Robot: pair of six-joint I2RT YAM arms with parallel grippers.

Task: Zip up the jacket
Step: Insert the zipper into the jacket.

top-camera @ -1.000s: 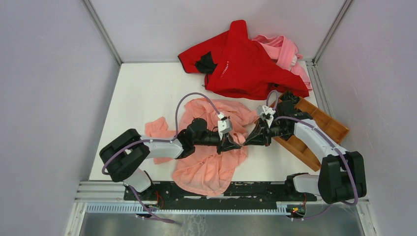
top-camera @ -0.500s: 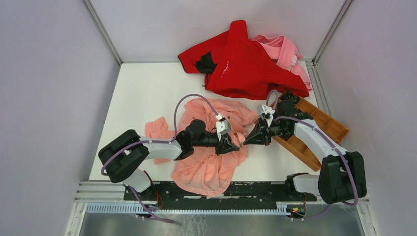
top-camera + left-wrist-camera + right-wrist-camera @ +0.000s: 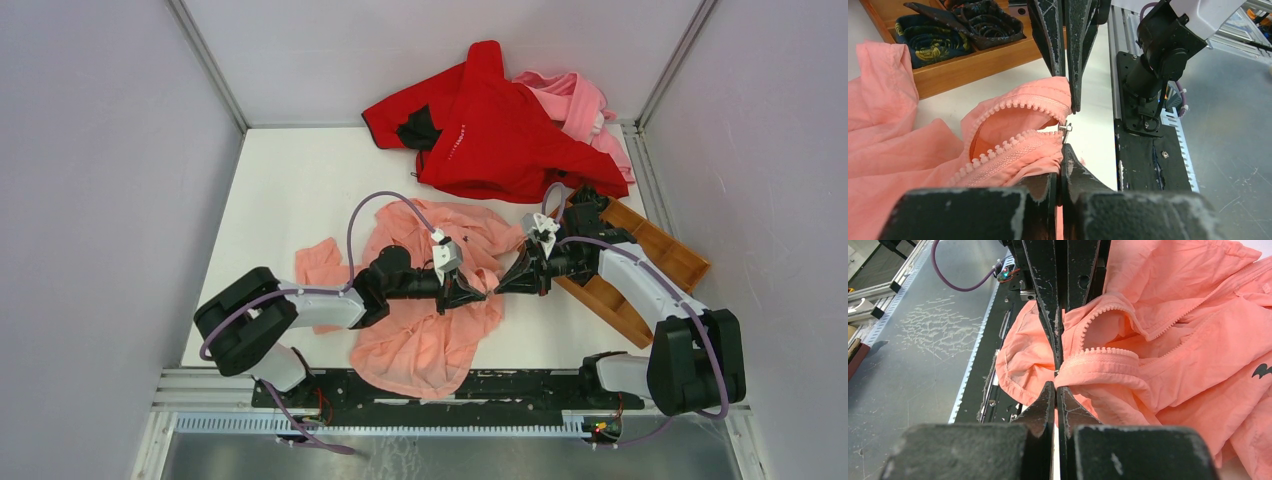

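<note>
The white table [image 3: 290, 190] carries everything; the salmon-pink jacket [image 3: 430, 340] lies rumpled across its middle and near part, between the two arms, with one sleeve thrown out to the left and its lower edge reaching the near rim; a red garment [image 3: 500, 130] is heaped at the far edge, and a paler pink garment [image 3: 580, 100] shows from behind it on the right; a wooden tray [image 3: 670, 255] sits slantwise by the right arm, holding dark patterned cloths [image 3: 933, 37]; the two arms reach inward and meet tip to tip over the jacket's right side; the left gripper [image 3: 1060, 160] is clenched on a fold of the jacket just below the end of the zipper, pink fabric showing in the slit between its fingers; the right gripper [image 3: 1056, 385] is likewise clamped tight on the jacket's edge (its tips point straight at the left one's, nearly touching); the zipper teeth [image 3: 1018, 105] run in two separate rows that curve apart, so the front is unzipped here; a small metal slider [image 3: 1064, 129] sits at the end of the lower row, between the two sets of fingertips.
</note>
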